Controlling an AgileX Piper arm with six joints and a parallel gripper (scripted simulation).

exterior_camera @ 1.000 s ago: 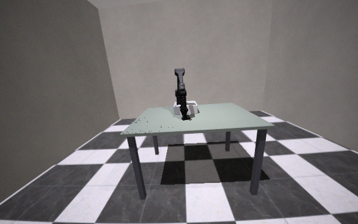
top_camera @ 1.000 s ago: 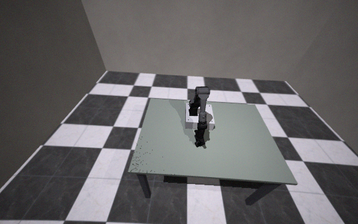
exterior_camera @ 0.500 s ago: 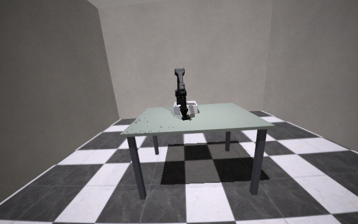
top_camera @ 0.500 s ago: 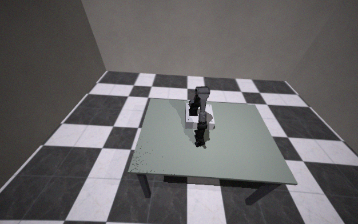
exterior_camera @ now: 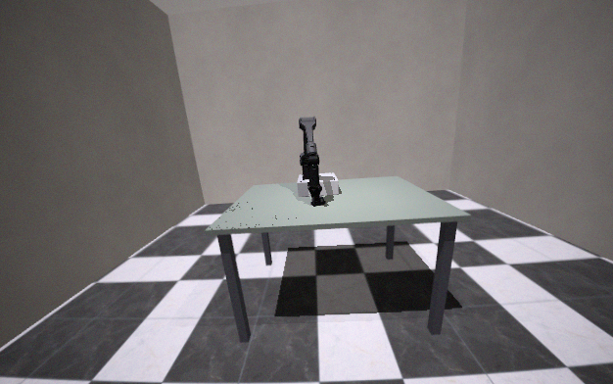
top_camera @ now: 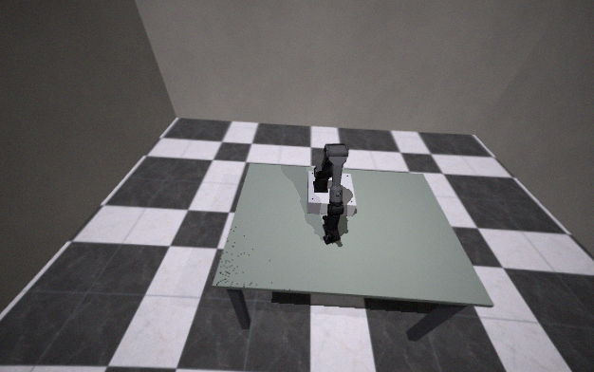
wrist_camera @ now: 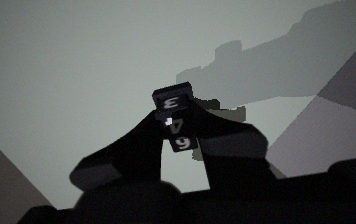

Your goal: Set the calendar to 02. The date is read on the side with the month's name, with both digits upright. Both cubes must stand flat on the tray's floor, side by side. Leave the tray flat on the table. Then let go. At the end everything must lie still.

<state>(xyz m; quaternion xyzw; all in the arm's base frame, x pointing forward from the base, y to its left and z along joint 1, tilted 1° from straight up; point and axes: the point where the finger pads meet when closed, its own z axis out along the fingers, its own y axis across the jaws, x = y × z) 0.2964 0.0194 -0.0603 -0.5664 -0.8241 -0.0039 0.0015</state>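
Cube point(wrist_camera: 174, 116) pinched in claw point(wrist_camera: 181, 131), dark, digits 3 and 9 showing, low over table point(top_camera: 389, 247). Tray not visible. Risks: narrow grip lets cube twist; wrong face ends upright; drop tumbles it.

A dark cube point(wrist_camera: 176, 117) with pale digits 3 and 6 showing hangs tilted above the table.

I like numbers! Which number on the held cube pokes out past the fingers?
The 3, on the cube's far end; the other digits sit between the fingers.
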